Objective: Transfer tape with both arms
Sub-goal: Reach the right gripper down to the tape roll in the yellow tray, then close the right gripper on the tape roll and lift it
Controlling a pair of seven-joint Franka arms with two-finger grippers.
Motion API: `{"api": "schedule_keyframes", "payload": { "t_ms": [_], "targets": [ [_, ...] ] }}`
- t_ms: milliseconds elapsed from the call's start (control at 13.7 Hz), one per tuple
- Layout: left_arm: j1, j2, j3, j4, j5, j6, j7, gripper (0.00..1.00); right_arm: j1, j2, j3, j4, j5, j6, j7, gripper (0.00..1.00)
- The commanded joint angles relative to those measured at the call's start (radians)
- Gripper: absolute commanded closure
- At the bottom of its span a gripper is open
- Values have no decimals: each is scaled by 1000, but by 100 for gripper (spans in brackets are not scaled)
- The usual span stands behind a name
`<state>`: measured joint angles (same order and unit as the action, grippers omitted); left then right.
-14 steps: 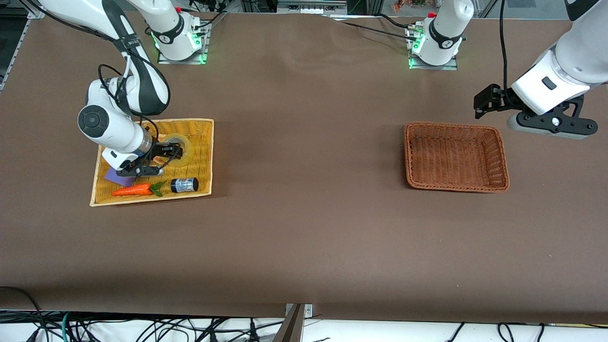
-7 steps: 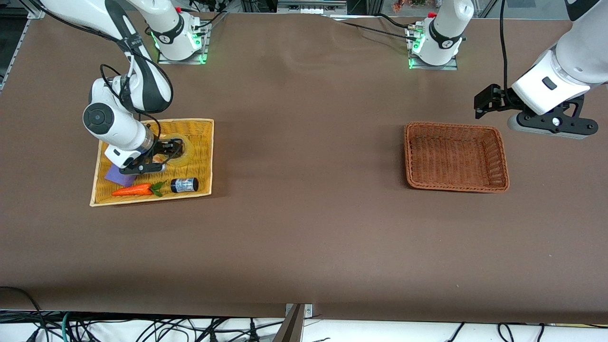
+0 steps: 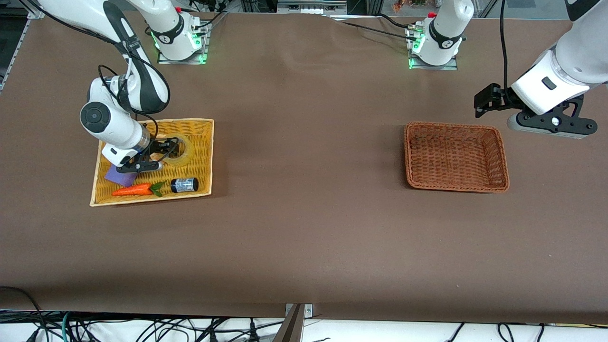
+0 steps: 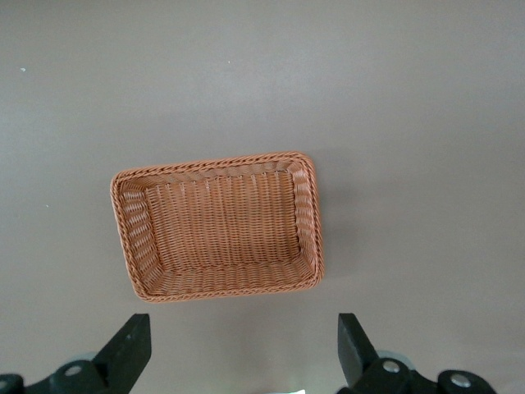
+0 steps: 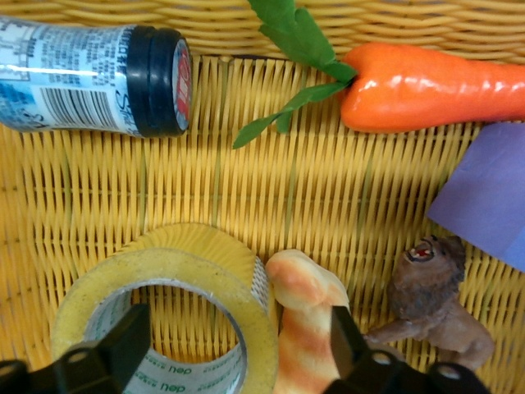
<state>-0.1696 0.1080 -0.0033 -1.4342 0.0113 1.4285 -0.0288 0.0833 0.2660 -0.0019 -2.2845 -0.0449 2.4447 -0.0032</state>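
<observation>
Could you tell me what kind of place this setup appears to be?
Most likely a robotics lab: two white arms bolted to a brown-covered table, loose cables along its edge, and toy props such as a carrot in a yellow tray.
</observation>
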Motion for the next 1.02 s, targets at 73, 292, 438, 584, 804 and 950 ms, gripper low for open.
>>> {"api": "schedule_keyframes", "payload": {
  "t_ms": [73, 292, 438, 584, 804, 950],
  "targets": [
    [4, -5, 2, 15, -24, -22, 6, 0, -4, -13, -1, -29, -10, 16, -12, 63],
    [5, -5, 2, 15, -24, -22, 6, 0, -2, -5, 0, -29, -10, 10, -26, 89],
    [7, -4, 3, 15, -24, -22, 7, 0, -4, -5, 0, -27, -10, 2, -46, 100],
    [9, -4, 5, 15, -24, -22, 7, 0, -4, -17, -1, -12, -9, -21, -52, 100],
    [12, -4, 5, 15, -24, -22, 9, 0, -4, -62, -1, 107, -4, -193, -52, 100],
    [12, -4, 5, 15, -24, -22, 9, 0, -2, -64, 0, 244, 8, -377, -47, 100]
  ]
}}
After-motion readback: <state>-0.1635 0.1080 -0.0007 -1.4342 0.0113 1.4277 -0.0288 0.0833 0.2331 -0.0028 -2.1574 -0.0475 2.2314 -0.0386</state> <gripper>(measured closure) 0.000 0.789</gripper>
